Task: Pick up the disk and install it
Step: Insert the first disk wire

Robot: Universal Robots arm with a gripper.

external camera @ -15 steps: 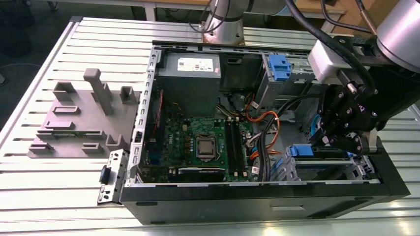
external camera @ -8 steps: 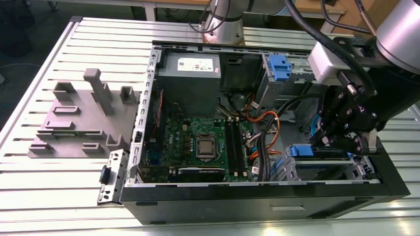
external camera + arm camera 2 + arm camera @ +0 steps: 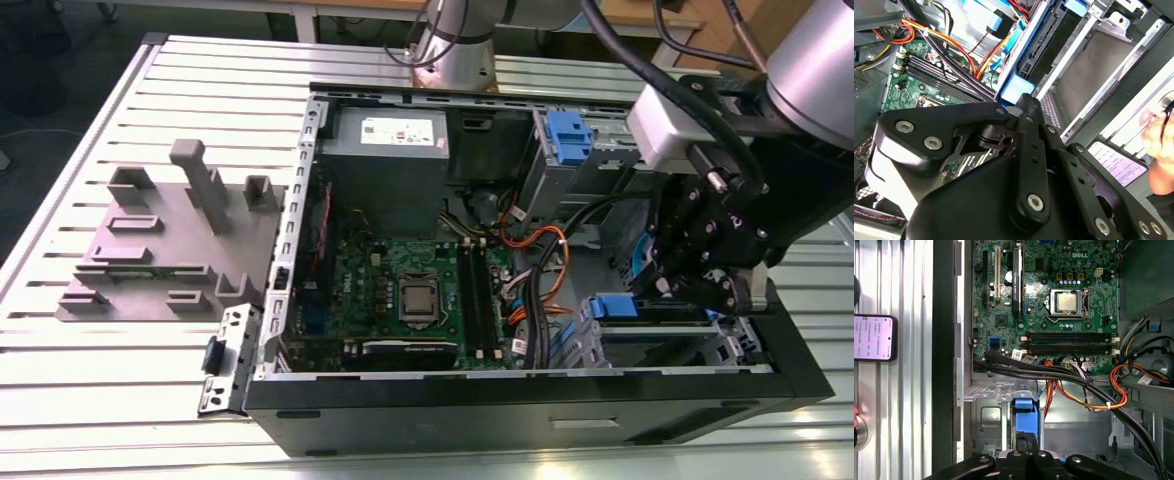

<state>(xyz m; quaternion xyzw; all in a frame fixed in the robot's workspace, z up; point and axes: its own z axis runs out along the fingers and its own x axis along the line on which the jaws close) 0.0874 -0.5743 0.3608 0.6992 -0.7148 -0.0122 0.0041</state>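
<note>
my gripper (image 3: 694,288) was low on the exterior view's right, inside the computer case (image 3: 534,400). in the first wrist view it was shut just above the disk's blue edge, in the drive bay (image 3: 986,420).

From where I stand I count one open computer case (image 3: 534,410) on one slatted worktop (image 3: 120,390), with one motherboard (image 3: 400,290) and one grey power supply box (image 3: 390,160) inside. There are two blue plastic tabs: one tab (image 3: 567,135) upper right in the exterior view, another tab (image 3: 611,305) lower right. One grey fixture (image 3: 160,250) stands at that view's left. There is one claw (image 3: 683,292), and one phone (image 3: 874,337) in the first wrist view.
</note>
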